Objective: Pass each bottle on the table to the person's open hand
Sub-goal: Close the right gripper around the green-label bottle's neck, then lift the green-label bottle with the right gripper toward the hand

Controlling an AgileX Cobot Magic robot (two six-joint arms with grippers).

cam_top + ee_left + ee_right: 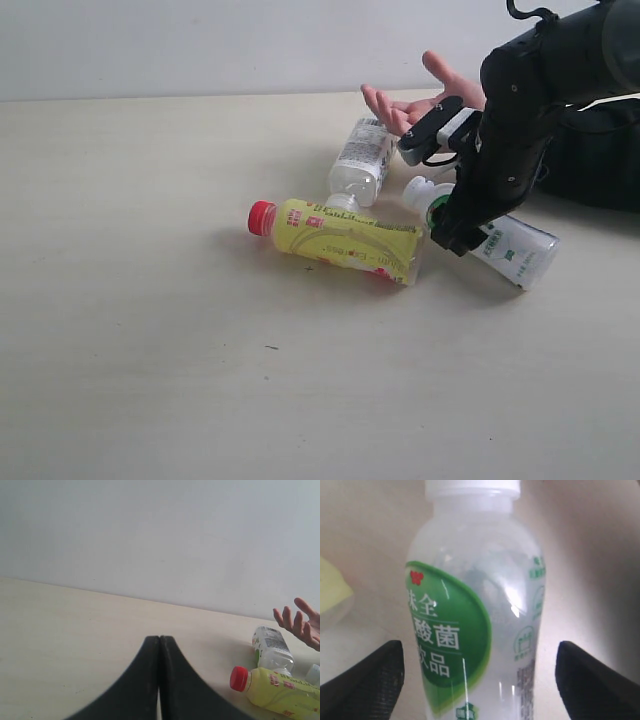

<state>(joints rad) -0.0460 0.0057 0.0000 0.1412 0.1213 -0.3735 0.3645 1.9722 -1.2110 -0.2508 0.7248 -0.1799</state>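
Over the white-and-green bottle (475,620), the right gripper (480,675) is being held wide apart to straddle it for grasping.

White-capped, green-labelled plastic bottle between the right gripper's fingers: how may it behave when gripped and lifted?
The white-capped, green-labelled plastic bottle lies on its round side, so a nudge could roll it. Its glossy wall may slip or dent in the open right gripper. It looks empty, so probably light.

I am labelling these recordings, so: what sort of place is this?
Probably a robot test bench, not a home: a bare pale table before a blank wall, a black gripper over a lying white-and-green bottle, and a person's open hand waiting.
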